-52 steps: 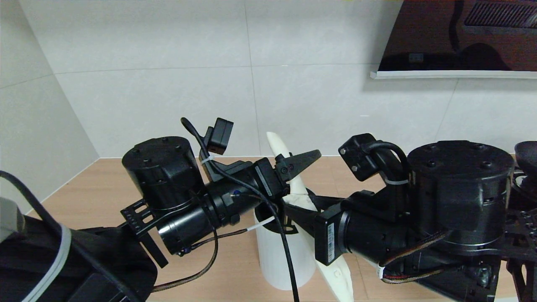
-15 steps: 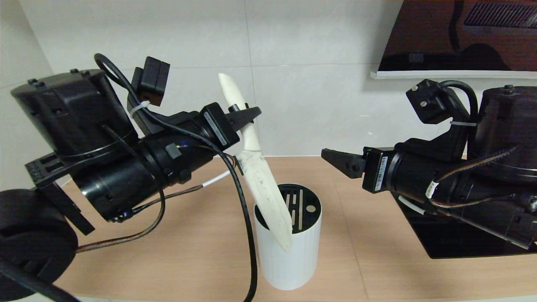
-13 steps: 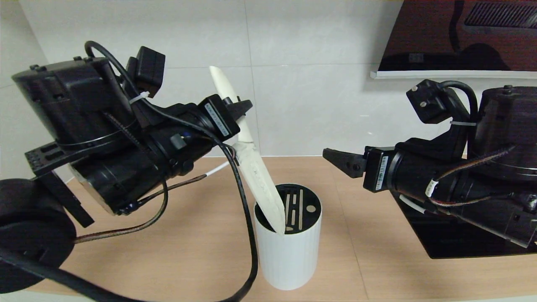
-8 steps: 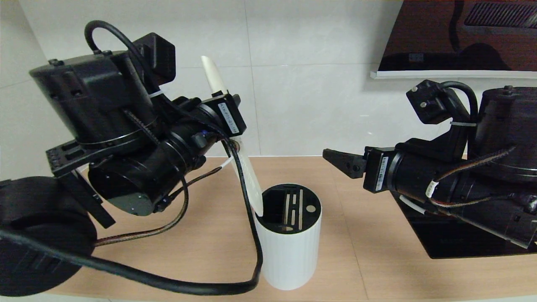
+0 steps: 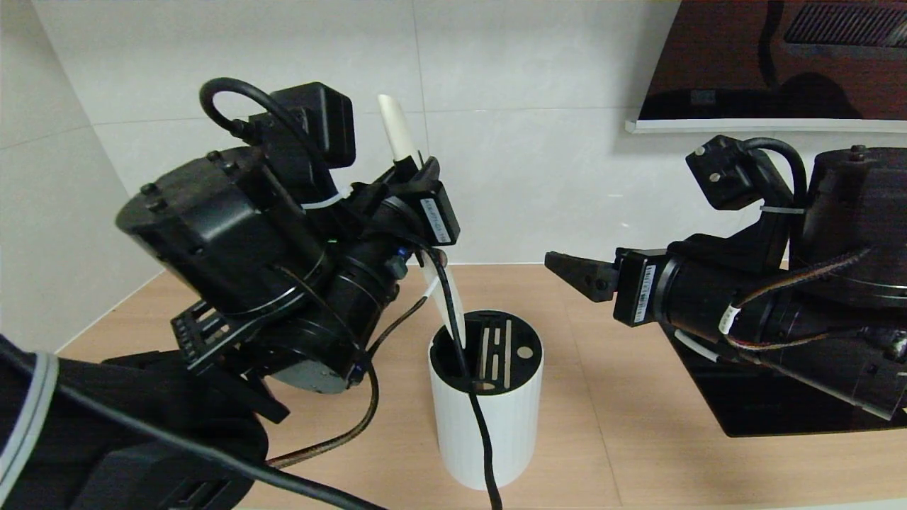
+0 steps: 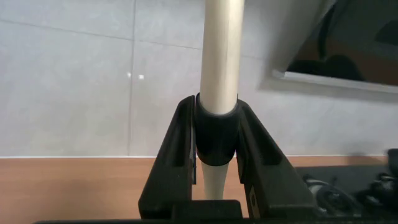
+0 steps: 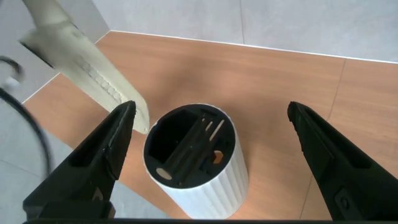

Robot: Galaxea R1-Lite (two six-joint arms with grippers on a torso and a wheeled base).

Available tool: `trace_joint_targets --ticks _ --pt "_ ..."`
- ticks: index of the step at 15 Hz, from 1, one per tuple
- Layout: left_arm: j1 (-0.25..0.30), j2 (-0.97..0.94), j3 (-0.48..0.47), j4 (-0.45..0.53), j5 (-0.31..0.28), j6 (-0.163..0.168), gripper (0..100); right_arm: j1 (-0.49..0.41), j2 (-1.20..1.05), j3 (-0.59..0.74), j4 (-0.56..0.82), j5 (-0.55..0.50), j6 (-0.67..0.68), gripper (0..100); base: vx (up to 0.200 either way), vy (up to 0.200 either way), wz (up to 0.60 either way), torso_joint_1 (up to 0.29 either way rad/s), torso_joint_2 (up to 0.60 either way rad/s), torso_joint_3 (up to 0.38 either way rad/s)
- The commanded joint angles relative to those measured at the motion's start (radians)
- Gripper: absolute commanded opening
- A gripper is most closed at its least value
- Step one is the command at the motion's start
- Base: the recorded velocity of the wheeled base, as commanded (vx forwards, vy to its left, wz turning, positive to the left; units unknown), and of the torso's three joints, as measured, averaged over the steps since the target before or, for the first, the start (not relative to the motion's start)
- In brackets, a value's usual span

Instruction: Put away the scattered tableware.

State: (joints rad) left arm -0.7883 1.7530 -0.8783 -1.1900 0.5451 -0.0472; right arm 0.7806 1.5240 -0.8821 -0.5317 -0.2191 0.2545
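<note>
Over a wooden countertop (image 5: 623, 397), seen from the head camera, the left gripper (image 5: 418, 170) grips a cream-coloured knife (image 5: 397, 131) by its handle. The handle points up toward 12 o'clock. The blade slants down toward 5 o'clock, to the black slotted top of a white cylindrical knife holder (image 5: 489, 418). The tip is at the mouth of the holder's large opening; whether it has gone in cannot be told. The gripper hangs at about 11 o'clock from the holder. The right gripper (image 5: 570, 269) hovers at about 2 o'clock from the holder, well apart from the knife, with nothing in it. A black cooktop (image 5: 744, 418) lies on the counter at 3 o'clock from the holder. A dark range hood (image 5: 779, 64) hangs on the tiled wall at 1 o'clock.

From the left wrist camera, the two black fingers (image 6: 171, 168) are drawn narrow, clamped on the round handle from both sides. The handle rises upright between them against the white tiles.

From the right wrist camera, that gripper's own fingers (image 7: 93, 168) are spread wide, one to each side of the holder below. The speckled blade comes in at a slant, its tip just beside the holder's rim.
</note>
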Motion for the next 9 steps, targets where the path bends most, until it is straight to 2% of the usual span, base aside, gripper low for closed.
trace_joint_targets --ticks 1,9 --pt "-0.008 0.04 0.004 0.0 0.001 -0.002 0 0.0 0.001 0.0 -0.001 0.0 0.0 100 0.0 0.0 0.0 0.0 0.0 0.0" --pt "-0.008 0.126 0.004 -0.062 0.001 -0.003 0 0.0 0.001 0.0 -0.001 0.0 0.0 100 0.0 0.0 0.0 0.0 0.0 0.0"
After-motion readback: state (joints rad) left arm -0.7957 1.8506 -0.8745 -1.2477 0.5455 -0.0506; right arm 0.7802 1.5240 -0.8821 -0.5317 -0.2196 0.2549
